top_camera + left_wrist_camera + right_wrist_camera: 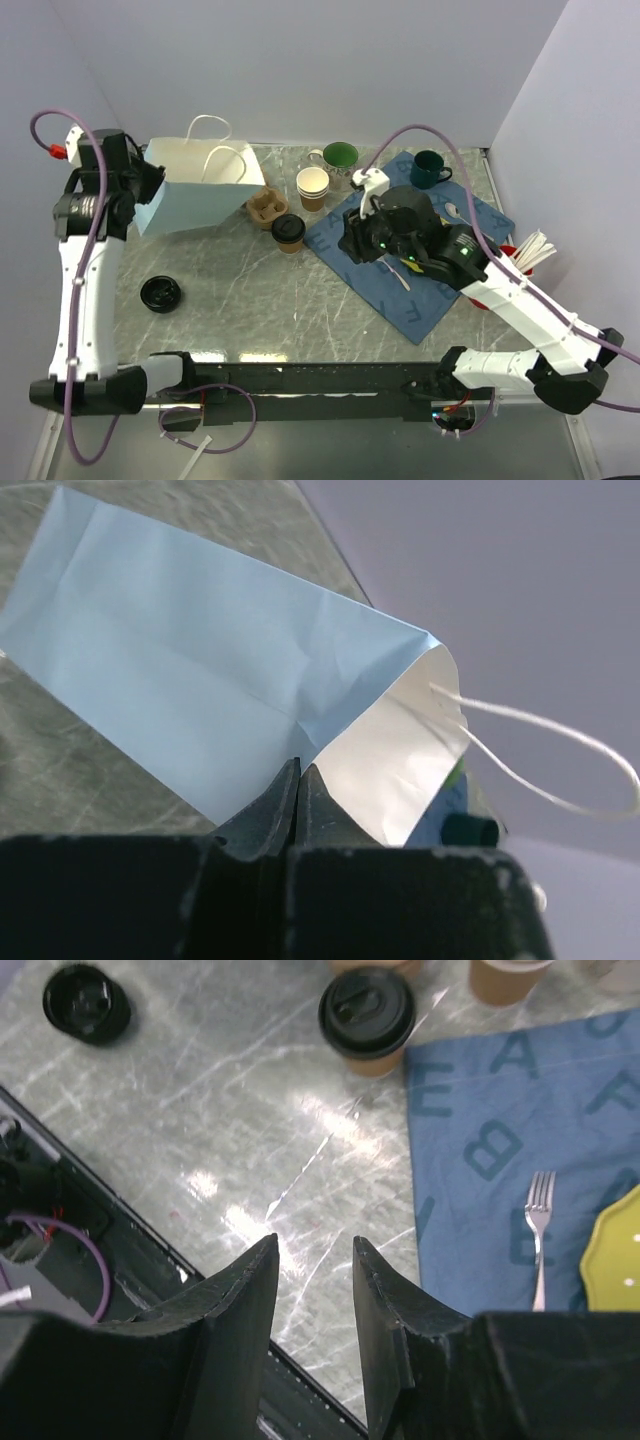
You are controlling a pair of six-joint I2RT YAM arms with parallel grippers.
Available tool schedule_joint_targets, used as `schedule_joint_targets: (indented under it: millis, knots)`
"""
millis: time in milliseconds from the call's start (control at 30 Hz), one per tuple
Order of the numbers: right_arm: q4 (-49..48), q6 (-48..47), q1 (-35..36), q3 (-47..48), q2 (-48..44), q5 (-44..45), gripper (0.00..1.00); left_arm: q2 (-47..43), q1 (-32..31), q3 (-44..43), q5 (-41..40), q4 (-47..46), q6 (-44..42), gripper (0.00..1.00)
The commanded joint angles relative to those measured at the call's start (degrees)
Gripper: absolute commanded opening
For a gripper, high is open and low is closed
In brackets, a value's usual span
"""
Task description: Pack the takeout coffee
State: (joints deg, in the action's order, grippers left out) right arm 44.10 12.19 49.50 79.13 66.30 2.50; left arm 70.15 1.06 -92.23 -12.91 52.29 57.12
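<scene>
1. The takeout coffee, a brown paper cup with its black lid on, stands upright on the marble table, just off the corner of the blue placemat.
2. The right gripper hovers over bare table, its jaws partly spread with nothing between them. The cup stands ahead of the fingertips and clear of them.
3. The left gripper is far from the cup. Its jaws are pinched together on the mouth edge of the paper bag.
4. The pale blue bag is held up at a tilt, with its white inside and string handles showing. I cannot tell what is in it.
5. A brown pulp cup carrier sits between the bag and the coffee, just beside the cup.
6. Near it stands a stack of lidless cups.
7. A loose black lid lies well apart, near the table's front.
</scene>
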Motion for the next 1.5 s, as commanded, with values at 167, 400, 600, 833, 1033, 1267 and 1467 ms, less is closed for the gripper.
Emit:
schedule_joint_targets:
  millis: [167, 400, 600, 833, 1033, 1267, 1467]
  knots:
    - [-0.9, 1.6, -2.3, 1.9, -8.3, 6.7, 0.43, -6.4, 0.3, -11.6, 16.8, 11.0, -7.7, 0.01]
    - [1.0, 3.5, -3.3, 2.6, -12.9, 9.7, 0.43, -13.0, 0.3, -6.9, 35.8, 15.4, -7.5, 0.01]
    - [0.6, 5.1, -3.5, -0.5, -17.1, 11.8, 0.43, -20.7, 0.2, 8.4, 44.7, 14.3, -6.8, 0.01]
    - [1.5, 6.4, -3.5, -2.1, -18.0, 11.8, 0.43, -22.3, 0.3, 20.1, 40.4, 15.2, -9.7, 0.01]
    - [2.3, 7.1, -3.5, -1.4, -15.9, 10.9, 0.44, -22.7, 0.3, 26.9, 38.5, 15.4, -9.0, 0.04]
    - [5.7, 14.5, -3.5, 1.3, -10.7, -0.2, 0.46, -21.9, 0.2, 25.9, 34.7, 17.7, -10.0, 0.55]
    - [6.1, 19.3, -3.4, 5.4, -3.0, -6.0, 0.48, -17.5, 0.3, 17.1, 26.8, 16.2, -9.8, 0.81]
